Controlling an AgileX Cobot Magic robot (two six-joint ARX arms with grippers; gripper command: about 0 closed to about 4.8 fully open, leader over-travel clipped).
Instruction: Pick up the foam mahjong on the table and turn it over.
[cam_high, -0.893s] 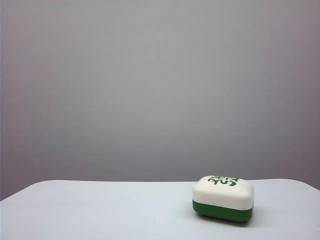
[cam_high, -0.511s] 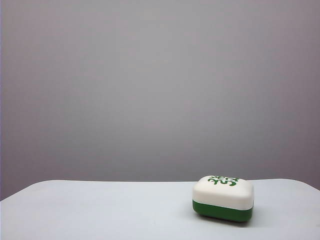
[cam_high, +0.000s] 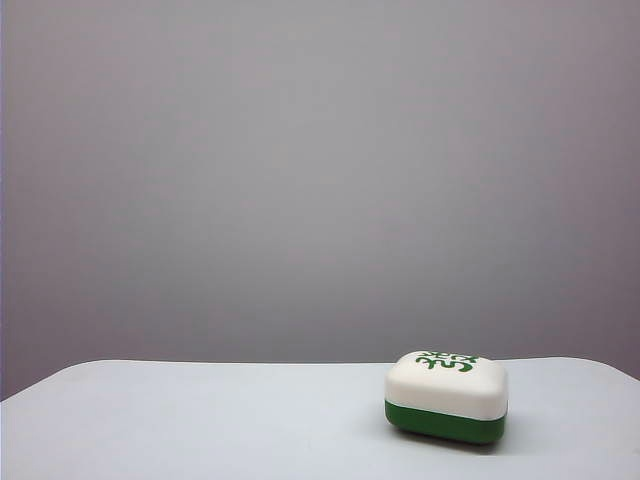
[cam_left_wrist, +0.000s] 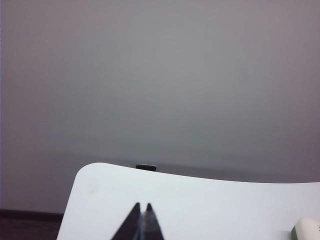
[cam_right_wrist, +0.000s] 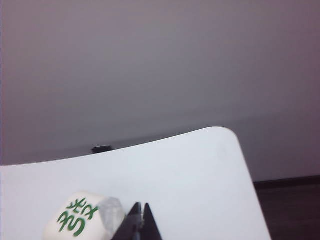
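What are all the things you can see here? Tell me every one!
foam mahjong: one, cream-white top half with a green character, solid green bottom half, lying on the table's right side in the exterior view.
table: one, plain white with rounded corners, under the block.
small dark thing: one, at the table's far edge, too small to identify.
left tool: one, dark, shut, well above the table.
right tool: one, dark, shut, well above the table, holding nothing.

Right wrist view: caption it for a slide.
Right gripper, fingers shut, poised well above the foam mahjong on the white table.
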